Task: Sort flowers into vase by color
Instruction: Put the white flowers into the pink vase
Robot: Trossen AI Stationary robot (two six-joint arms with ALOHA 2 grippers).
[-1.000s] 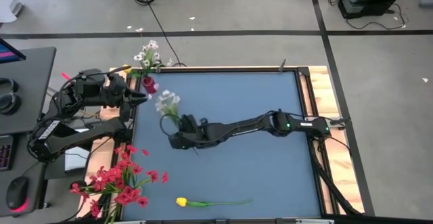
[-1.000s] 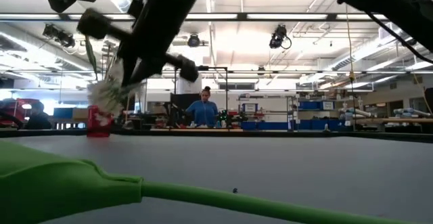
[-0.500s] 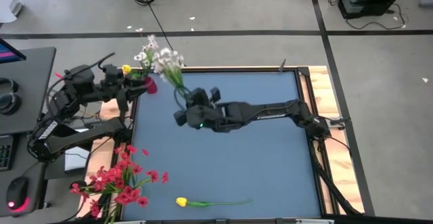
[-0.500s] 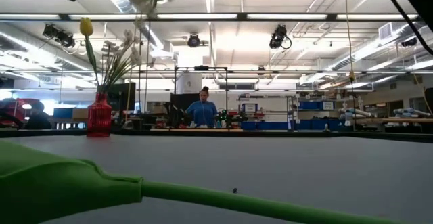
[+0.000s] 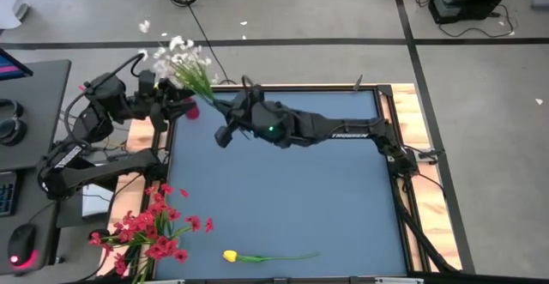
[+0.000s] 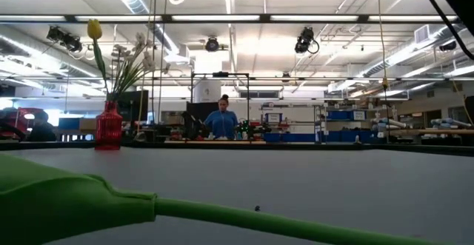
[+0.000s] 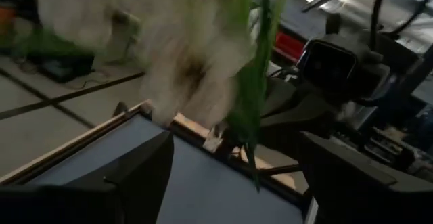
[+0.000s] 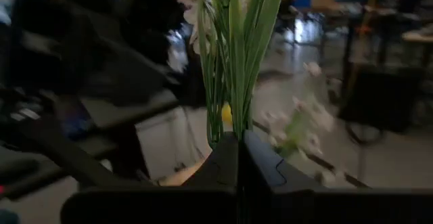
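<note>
1. Grip: the right gripper (image 5: 225, 112) is clamped tight on the green stems of a spray of small white blossoms (image 5: 176, 57), at the far-left corner of the table (image 5: 292, 190). The right wrist view shows its fingers (image 8: 237, 163) pressed together with the stems rising from between them.
2. Axis: the held spray's long axis runs from the gripper up and out toward the far-left, its blossom end beyond the table edge and above the vase area.
3. Target: the vase (image 5: 190, 110), small and pinkish-red, stands at that same corner, just beside the right gripper on its left. In my judgement the coming move turns on the left gripper closing on the spray before the right one lets go.
4. Second arm: the left gripper (image 5: 163, 111) sits just outside the table's left edge, close to the vase, its fingers (image 7: 135, 176) spread wide and holding nothing. Both grippers are near the vase; only the right carries a flower.
5. Count in the low view: 1 vase (image 6: 108, 130), holding 1 yellow tulip (image 6: 94, 29) and some white sprays; their number cannot be told.
6. Count on the table: 1 yellow tulip (image 5: 230, 256) lying near the front edge; 1 bunch of red sprays (image 5: 154, 228) at the front-left corner, stems uncountable.
</note>
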